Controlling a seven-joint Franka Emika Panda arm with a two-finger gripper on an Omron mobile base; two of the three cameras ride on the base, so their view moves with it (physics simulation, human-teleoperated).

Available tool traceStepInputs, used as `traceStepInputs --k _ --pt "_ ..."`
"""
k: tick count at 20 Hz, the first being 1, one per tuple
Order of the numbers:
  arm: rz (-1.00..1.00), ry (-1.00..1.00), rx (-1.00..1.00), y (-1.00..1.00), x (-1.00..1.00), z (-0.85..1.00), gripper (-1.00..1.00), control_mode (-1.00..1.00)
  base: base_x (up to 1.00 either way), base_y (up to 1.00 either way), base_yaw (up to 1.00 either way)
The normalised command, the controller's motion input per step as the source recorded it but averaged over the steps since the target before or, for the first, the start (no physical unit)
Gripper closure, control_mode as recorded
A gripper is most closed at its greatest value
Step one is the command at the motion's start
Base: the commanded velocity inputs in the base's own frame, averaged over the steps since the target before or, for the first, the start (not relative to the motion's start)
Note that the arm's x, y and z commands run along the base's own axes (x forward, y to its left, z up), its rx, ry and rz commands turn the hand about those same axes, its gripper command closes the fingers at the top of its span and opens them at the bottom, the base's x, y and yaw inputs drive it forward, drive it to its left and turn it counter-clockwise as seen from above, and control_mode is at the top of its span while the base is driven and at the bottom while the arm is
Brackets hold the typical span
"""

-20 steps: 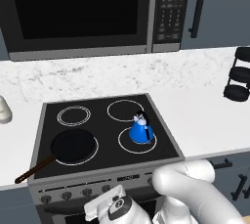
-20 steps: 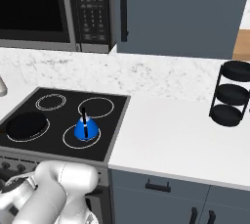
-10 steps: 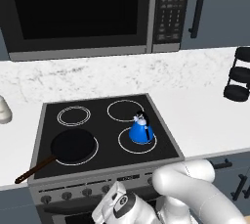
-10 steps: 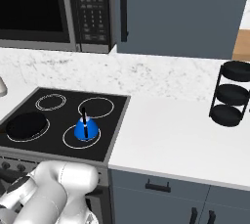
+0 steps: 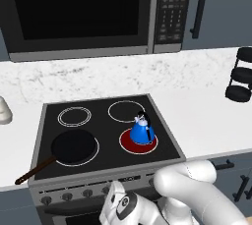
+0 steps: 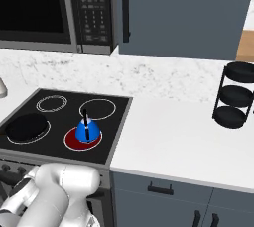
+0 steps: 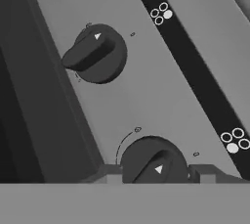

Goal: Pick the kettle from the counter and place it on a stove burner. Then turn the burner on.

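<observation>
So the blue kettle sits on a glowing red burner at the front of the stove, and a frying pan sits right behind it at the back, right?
Not quite. The frying pan is not behind the kettle; it sits beside it at the front, on the other front burner. The left base view shows this. The kettle does sit on the glowing red stove burner at the front.

My arm (image 5: 197, 189) is glossy white — fat, rounded, tube-like links. Near the wrist (image 5: 125, 204) sits a dark round joint cap with a pale ring — my fingertips (image 7: 113, 173) are small, dark, blocky.
</observation>
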Motion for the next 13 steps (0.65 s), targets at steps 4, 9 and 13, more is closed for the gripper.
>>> traceStepInputs --k 4,9,13 --pt "0.22 -0.09 -0.46 0.55 0.00 0.00 1.00 -1.00 0.00 0.00 0.00" --pt "0.23 -0.07 -0.44 0.57 0.00 0.00 1.00 -1.00 0.00 0.00 0.00" --pt "0.20 -0.04 -0.35 0.48 0.00 0.00 1.00 -1.00 0.00 0.00 0.00"
